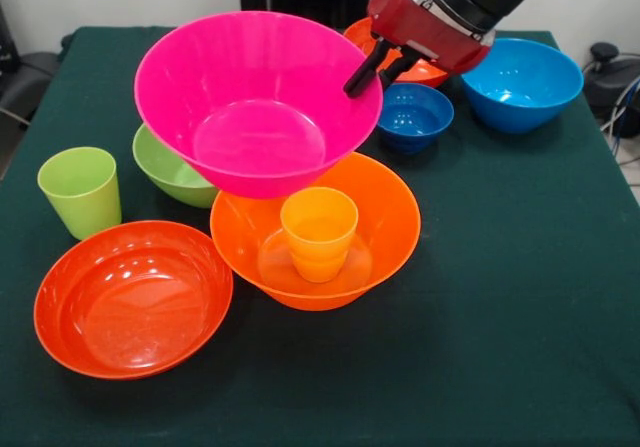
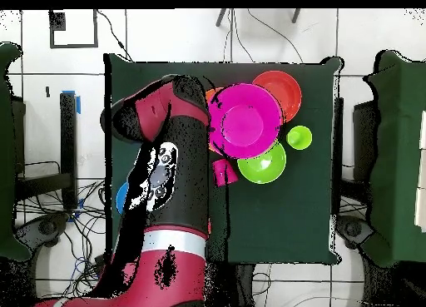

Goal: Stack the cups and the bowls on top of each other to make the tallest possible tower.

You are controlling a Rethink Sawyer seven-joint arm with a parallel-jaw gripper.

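pincer point(image 1: 372, 67) clenched on the big pink bowl point(image 1: 255, 107) rim, held tilted above the orange bowl point(image 1: 385, 222); level it, centre over the yellow-orange cup point(image 1: 318, 229), lower slowly.

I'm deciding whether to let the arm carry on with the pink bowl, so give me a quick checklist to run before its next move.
1. Gripper holds the big pink bowl by its rim: ok.
2. Pink bowl clear of the table, lifted and tilted: ok.
3. Big orange bowl below free to take it: not ok, the yellow-orange cup stands upright inside.
4. Green bowl clear of the pink bowl: cannot tell, they overlap.
5. Lime green cup out of the way: ok.
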